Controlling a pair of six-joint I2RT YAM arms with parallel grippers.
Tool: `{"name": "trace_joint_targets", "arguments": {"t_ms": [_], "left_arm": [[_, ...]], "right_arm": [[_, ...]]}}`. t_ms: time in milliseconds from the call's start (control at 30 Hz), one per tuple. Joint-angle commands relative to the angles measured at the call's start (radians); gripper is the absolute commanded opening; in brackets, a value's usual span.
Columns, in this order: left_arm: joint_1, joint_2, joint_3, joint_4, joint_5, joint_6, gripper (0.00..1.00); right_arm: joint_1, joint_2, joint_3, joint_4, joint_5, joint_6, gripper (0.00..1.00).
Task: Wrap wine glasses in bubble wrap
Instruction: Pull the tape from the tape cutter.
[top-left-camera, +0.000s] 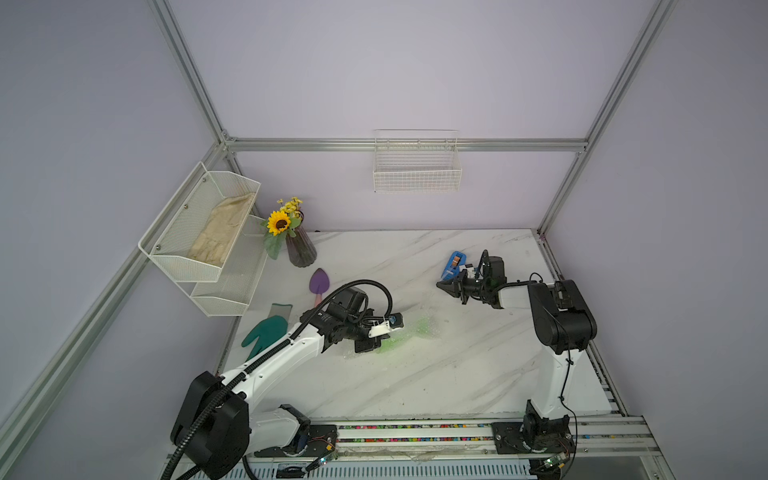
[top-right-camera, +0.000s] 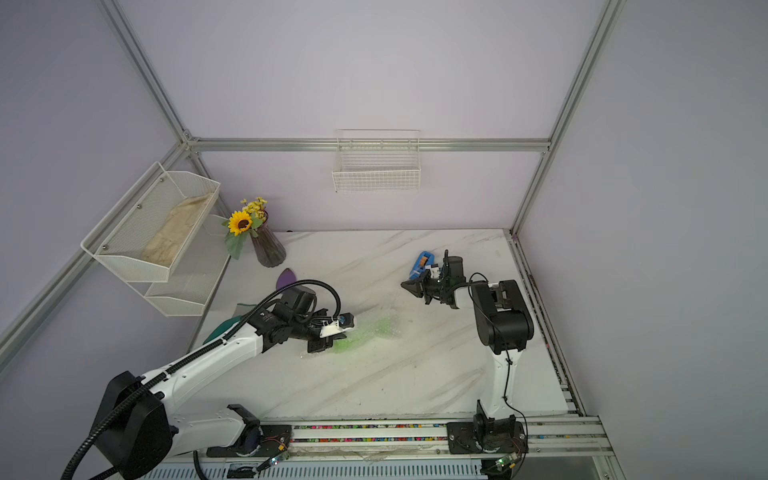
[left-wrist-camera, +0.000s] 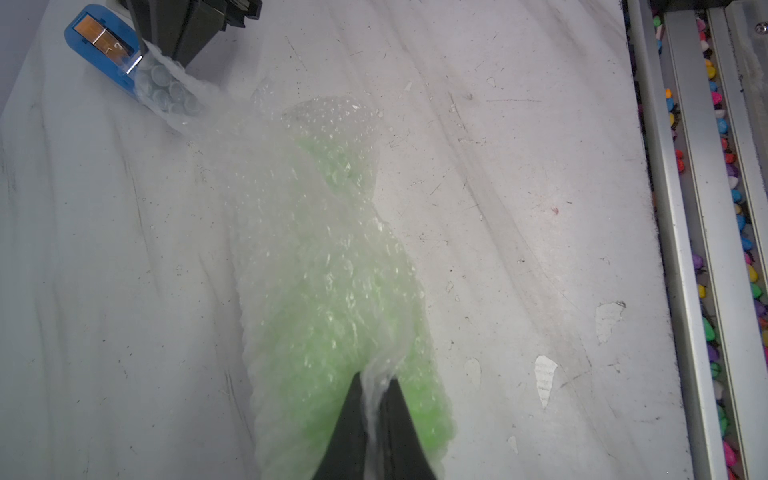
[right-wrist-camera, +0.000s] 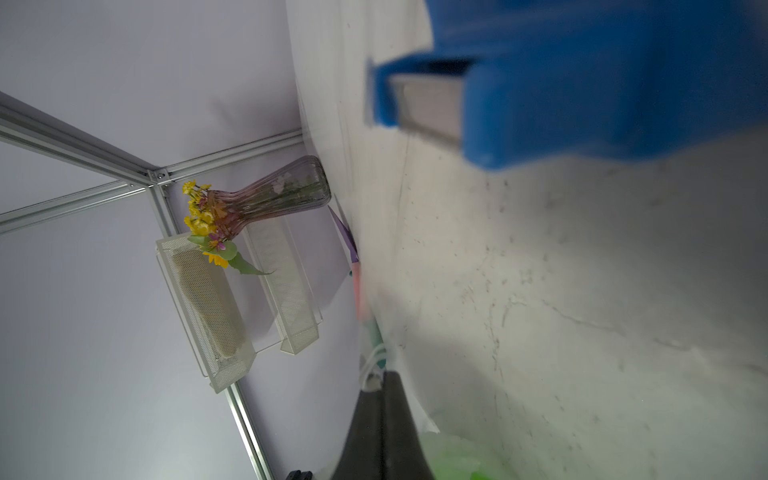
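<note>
A small white mark (top-left-camera: 320, 316) on the black wrist of the left arm (top-left-camera: 286, 357) is too small to read. That arm reaches from the 7 o'clock edge of the table (top-left-camera: 457, 374), wrist low. The left gripper (left-wrist-camera: 375, 381) is pinched tight on a raised fold of the bubble wrap (left-wrist-camera: 266, 216). Under the film the lime-green goblet (left-wrist-camera: 332, 332) lies on its side just 9 o'clock of the table's centre. Its long axis runs from 8 toward 2 o'clock, the wider end at the left gripper. The right arm (top-left-camera: 557, 374) stands up from the 5 o'clock edge, elbow bent, forearm about level. The right gripper (top-left-camera: 440, 285), aimed toward 9 o'clock, is closed on a small piece of clear tape, beside a blue tape dispenser (top-left-camera: 454, 262) at 1 o'clock.
</note>
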Motion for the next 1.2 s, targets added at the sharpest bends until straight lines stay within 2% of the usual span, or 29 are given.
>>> {"name": "trace_joint_targets", "arguments": {"t_ms": [0,333,600,933,967,1033,1067,1100,1167], "left_arm": [[-0.005,-0.012,-0.016,-0.006,-0.013,-0.005,0.09],[-0.006,-0.012,-0.019,-0.007,-0.022,-0.005,0.08],[-0.011,-0.016,-0.023,-0.007,-0.025,-0.003,0.09],[-0.011,-0.015,-0.024,-0.007,-0.035,-0.004,0.09],[-0.011,-0.014,-0.025,-0.007,-0.036,-0.004,0.09],[-0.013,-0.012,-0.024,-0.006,-0.033,-0.004,0.09],[-0.013,-0.011,-0.023,-0.006,-0.033,-0.003,0.09],[-0.013,-0.01,-0.022,-0.006,-0.032,-0.003,0.09],[-0.013,-0.007,-0.022,-0.007,-0.032,-0.003,0.09]], "right_arm": [[0.003,0.006,-0.03,-0.009,0.015,-0.072,0.0],[0.003,-0.007,-0.061,-0.148,0.037,-0.218,0.0],[0.002,-0.021,-0.042,-0.342,0.091,-0.375,0.0],[0.002,-0.1,-0.003,-0.663,0.253,-0.601,0.0],[0.004,-0.105,-0.004,-0.671,0.244,-0.611,0.1],[0.003,-0.113,-0.01,-0.681,0.185,-0.629,0.37],[0.004,-0.119,-0.02,-0.675,0.151,-0.631,0.46],[0.004,-0.132,-0.033,-0.667,0.125,-0.629,0.53],[0.004,-0.16,-0.065,-0.65,0.084,-0.617,0.57]]}}
